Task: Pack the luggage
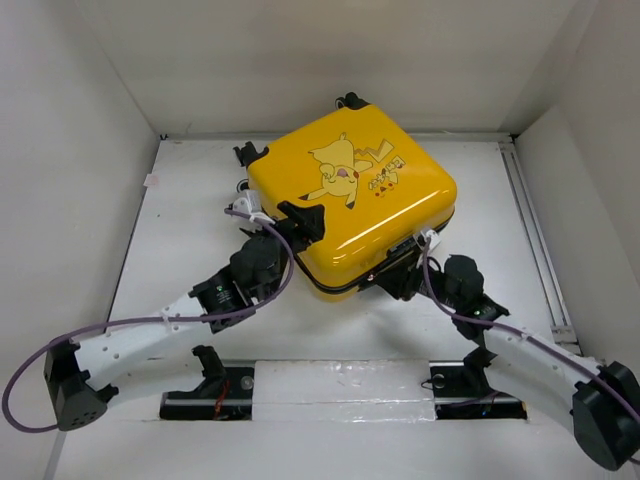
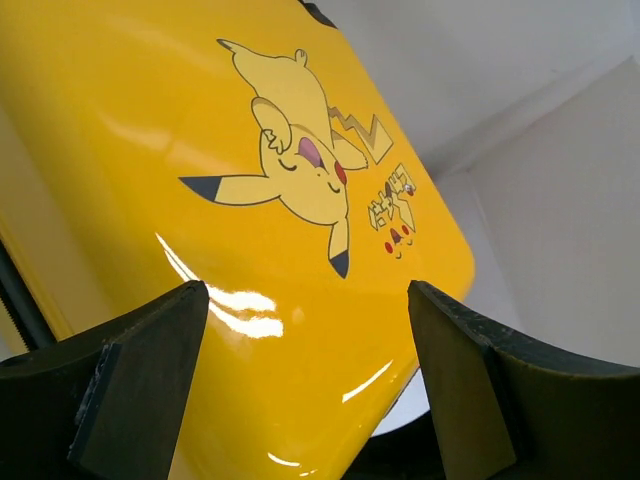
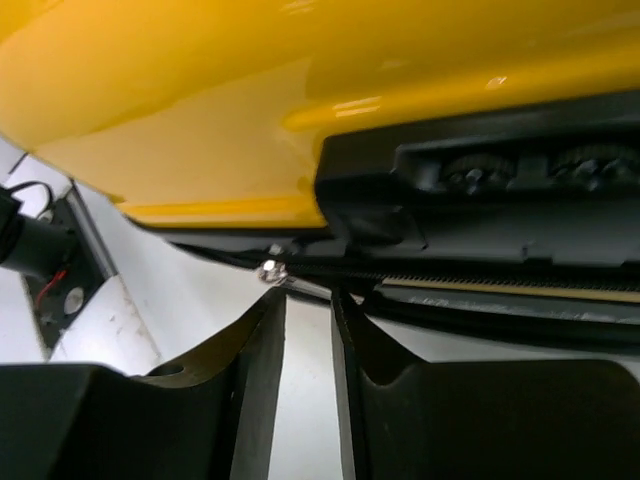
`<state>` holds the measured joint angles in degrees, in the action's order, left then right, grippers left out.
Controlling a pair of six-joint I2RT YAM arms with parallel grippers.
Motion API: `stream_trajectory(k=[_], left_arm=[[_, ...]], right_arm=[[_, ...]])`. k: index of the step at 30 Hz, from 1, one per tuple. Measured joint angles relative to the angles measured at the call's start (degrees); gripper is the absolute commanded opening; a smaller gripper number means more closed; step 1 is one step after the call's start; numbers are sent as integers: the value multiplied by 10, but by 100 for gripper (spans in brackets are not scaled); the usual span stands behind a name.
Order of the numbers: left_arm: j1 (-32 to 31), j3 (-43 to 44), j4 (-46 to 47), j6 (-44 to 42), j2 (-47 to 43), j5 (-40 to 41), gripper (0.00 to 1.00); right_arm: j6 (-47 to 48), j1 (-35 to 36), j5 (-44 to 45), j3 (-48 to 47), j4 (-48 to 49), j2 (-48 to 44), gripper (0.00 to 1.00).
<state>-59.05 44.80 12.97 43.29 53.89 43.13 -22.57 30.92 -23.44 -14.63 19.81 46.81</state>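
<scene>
The right gripper [image 3: 308, 330] is working at the near front edge of the luggage [image 1: 350, 195], its jaws standing narrow with a thin strip of table showing between them. Just above and slightly left of its fingertips a small silver zip pull [image 3: 268, 271] is sitting on the black zip band [image 3: 480, 290]; nothing is lying between the fingers, so it is gripping nothing. Beyond that, the combination lock block [image 3: 470, 215] is sitting recessed in the shell.

The left gripper [image 2: 308, 330] is hovering low over the lid's near left corner with jaws wide and empty, the Pikachu print [image 2: 300, 170] lying ahead of it between the two fingers [image 2: 140, 380].

The case is lying flat and shut on the table [image 1: 180, 230], just ahead of both grippers and between them, turned at an angle.

By my judgement the shell is stiff and glossy, so pads are likely to slide on the domed lid; pressing down will work better than pinching. The zip pull is the one part made to be taken, but it is small and loose and will likely slip from a poorly centred grip. The case looks light and may skid when tugged.

The right wrist view alone is showing the pull, zip teeth and lock dials; the left wrist view is giving the lid's sheen and print close up; only the top view is showing both arms flanking the case and its black wheels [image 1: 248, 153] on the far side.
</scene>
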Motion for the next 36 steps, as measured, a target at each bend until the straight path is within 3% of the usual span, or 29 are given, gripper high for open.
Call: stream_trajectory(k=[6, 11, 14, 18, 24, 31, 36], left_arm=[[28, -36, -14, 15, -45, -17, 52], [230, -155, -20, 54, -88, -120, 44], [313, -243, -20, 67, -105, -198, 39], [302, -283, -14, 71, -74, -285, 37], [258, -283, 46, 71, -23, -357, 37], [257, -289, 77, 69, -14, -382, 35], [257, -295, 86, 67, -12, -394, 34]], right_arm=[[13, 2, 12, 0, 51, 46, 38], [19, 4, 9, -2, 68, 63, 43], [20, 16, 13, -4, 71, 65, 47], [30, 37, 50, -7, 42, 42, 55], [36, 43, 90, -22, 8, 30, 55], [44, 48, 83, -41, 37, 82, 46], [49, 52, 80, -47, 64, 111, 46]])
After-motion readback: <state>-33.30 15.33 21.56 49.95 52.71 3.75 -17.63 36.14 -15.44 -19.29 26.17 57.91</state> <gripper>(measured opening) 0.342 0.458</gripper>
